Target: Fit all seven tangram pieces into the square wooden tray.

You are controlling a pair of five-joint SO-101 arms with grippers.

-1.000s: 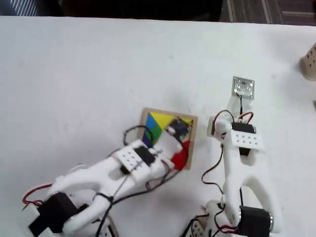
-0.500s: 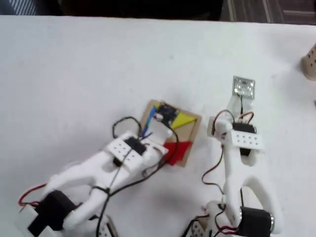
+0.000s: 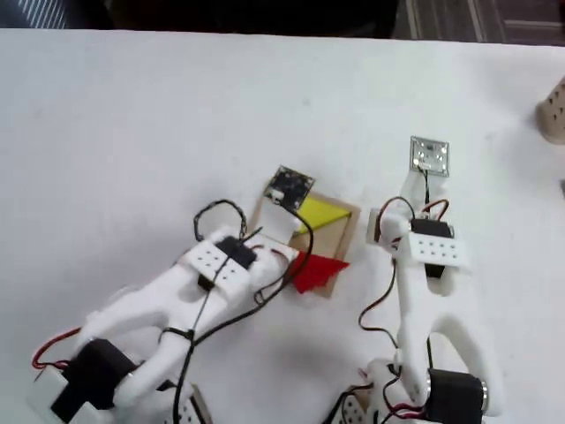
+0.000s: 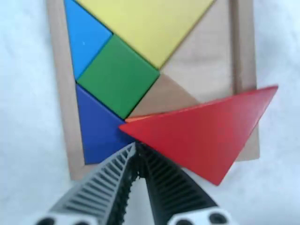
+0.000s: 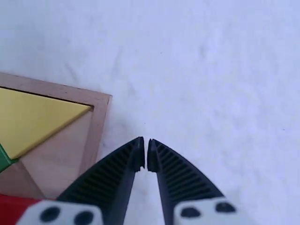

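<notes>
Left pincer [image 4: 137, 157]: jaws drawn almost together with only a thin slit between them and nothing held. It hangs over the nearest rim of the tray.
Right pincer [image 5: 145, 153]: jaws narrow, nearly meeting, and empty. Its tips are over bare table [image 5: 211, 70].
Tray [image 4: 58, 93]: square and wooden. It stretches away ahead of the left pincer, and one of its corners lies just to the side of the right pincer's tips.
Red triangle [image 4: 206, 131]: right at the left pincer's tips, one edge running up to them. Whether they touch it cannot be told. It rests on top rather than seated, and two of its corners reach out past the tray's rim.
Orange piece [image 4: 136, 119]: a thin sliver showing under the red triangle's point, just beyond the left pincer's tips.
Dark blue piece [image 4: 98, 129]: seated in the tray, close ahead of the left pincer, beside the red triangle.
Green square [image 4: 117, 77]: seated, farther ahead of the left pincer, touching the dark blue piece.
Light blue triangle [image 4: 86, 35]: seated beyond the green square, against the rim.
Yellow triangle [image 4: 145, 23]: seated at the far end of the tray from the left pincer. Bare tray floor lies between it and the red triangle.
</notes>
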